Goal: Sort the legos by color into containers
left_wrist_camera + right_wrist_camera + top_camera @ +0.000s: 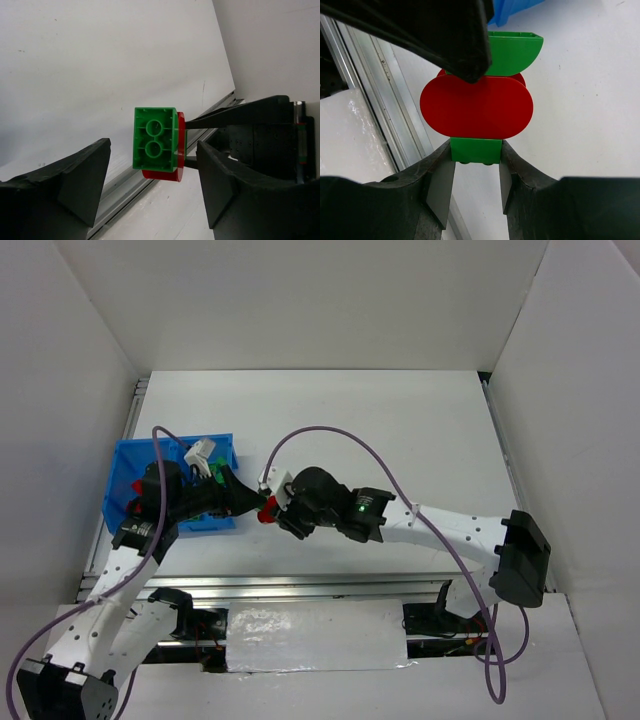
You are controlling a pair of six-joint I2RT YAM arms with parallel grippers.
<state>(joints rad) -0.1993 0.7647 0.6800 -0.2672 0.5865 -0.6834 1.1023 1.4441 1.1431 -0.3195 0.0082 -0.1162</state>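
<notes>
Your right gripper (476,150) held a red-and-green lego (476,106) in the air, its fingers (440,180) pinched narrow on the green block at the near end of the piece. A red oval plate sat in the middle of it, with a further green brick (155,138) on the far side. Your left gripper (248,500) met it head-on, jaws spread wide to either side of that far green brick. In the left wrist view a clear gap showed on each side, so neither left finger (75,175) touched the piece.

The handover point lay just beyond the near right corner of the blue bin (125,475), above the white table (400,440), and the piece was outside both compartments. Your left arm stretched across the bin from the near left and hid its middle wall. Small flecks of red (135,487) showed inside the bin beside that arm. They were too small to tell which compartment they lay in.
</notes>
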